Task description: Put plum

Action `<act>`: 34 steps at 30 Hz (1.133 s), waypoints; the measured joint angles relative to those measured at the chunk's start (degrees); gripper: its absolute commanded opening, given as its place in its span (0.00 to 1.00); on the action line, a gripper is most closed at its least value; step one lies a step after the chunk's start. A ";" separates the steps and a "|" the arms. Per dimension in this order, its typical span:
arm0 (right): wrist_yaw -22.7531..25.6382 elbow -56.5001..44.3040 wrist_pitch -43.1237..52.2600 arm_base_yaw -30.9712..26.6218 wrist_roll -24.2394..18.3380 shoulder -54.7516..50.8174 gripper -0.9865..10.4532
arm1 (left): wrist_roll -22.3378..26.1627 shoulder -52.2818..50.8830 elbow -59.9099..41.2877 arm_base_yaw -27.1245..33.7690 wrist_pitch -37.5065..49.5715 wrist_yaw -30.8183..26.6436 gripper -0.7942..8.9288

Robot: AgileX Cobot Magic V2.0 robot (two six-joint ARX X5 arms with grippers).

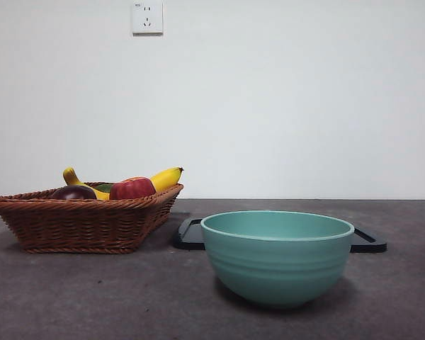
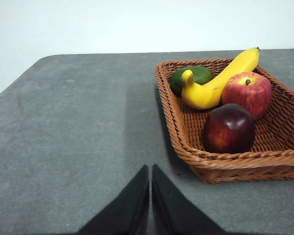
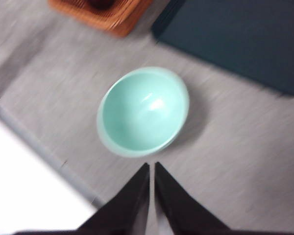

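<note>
Plum (image 2: 229,129) lies in basket (image 2: 186,147); both end effectors (image 2: 150,169) (image 3: 152,166) pressed together, empty.

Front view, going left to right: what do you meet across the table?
Basket holding the plum, then the apple, then the banana's right tip → black tray → green bowl, which hides the tray's middle.
</note>
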 measured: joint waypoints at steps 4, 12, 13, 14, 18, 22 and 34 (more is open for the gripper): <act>2.84 -1.14 8.57 -7.06 -1.84 -2.69 0.09 | -0.02 0.00 0.00 0.00 0.00 -0.02 0.09; 3.39 -14.82 28.85 -21.20 -6.86 -12.11 0.09 | 0.00 0.00 0.00 0.00 0.00 0.00 0.09; 3.39 -17.25 31.54 -22.71 -7.21 -13.68 0.09 | -0.02 0.00 0.00 0.00 0.00 0.00 0.09; 3.41 -19.43 33.70 -23.87 -7.43 -15.15 0.09 | 0.00 0.00 0.00 0.00 0.00 0.00 0.09; 3.39 -28.37 42.58 -27.67 -8.22 -21.09 0.09 | 0.00 0.00 0.00 0.00 0.00 0.00 0.09; 3.52 -35.54 48.89 -29.40 -8.74 -25.90 0.09 | -0.02 0.00 0.00 0.00 0.00 -0.02 0.09; 5.09 -45.44 51.69 -29.75 -8.98 -34.21 0.09 | -0.02 0.00 0.00 0.00 0.00 0.00 0.09</act>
